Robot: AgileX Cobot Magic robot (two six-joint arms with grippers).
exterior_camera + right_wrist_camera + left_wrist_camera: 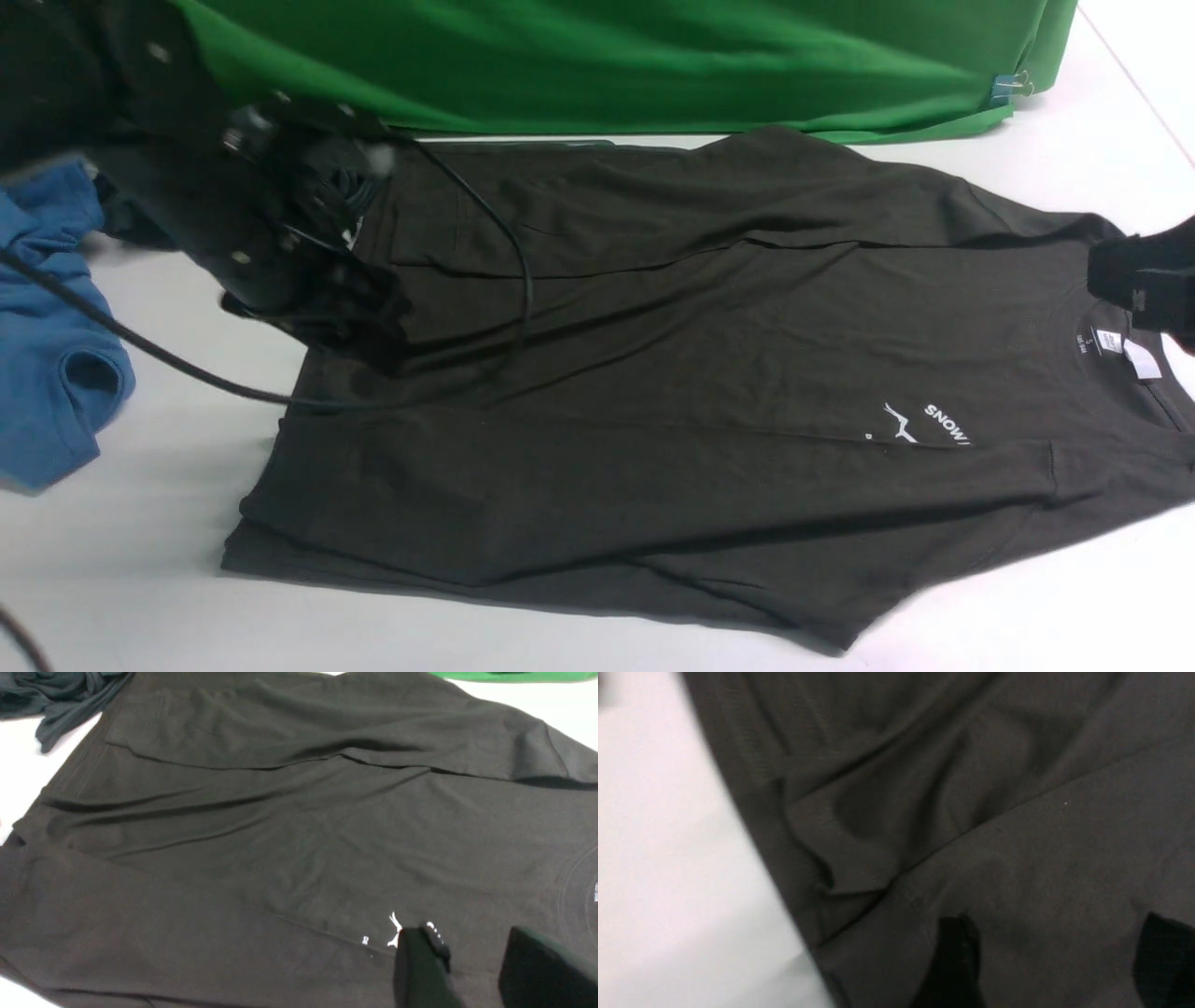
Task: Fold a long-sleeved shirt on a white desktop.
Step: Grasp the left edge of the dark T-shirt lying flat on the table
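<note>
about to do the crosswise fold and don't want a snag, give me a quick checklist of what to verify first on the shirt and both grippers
1. Both sleeves folded in over the long-sleeved shirt: ok.
2. Open left gripper, no cloth between its fingers: ok.
3. Open right gripper above the chest, nothing held: ok.
4. Fabric flat at the hem end: not ok, creases beside the left gripper.
5. The blue garment lies apart from the shirt: ok.
6. The dark grey-green garment clear of the hem corner: cannot tell.
</note>
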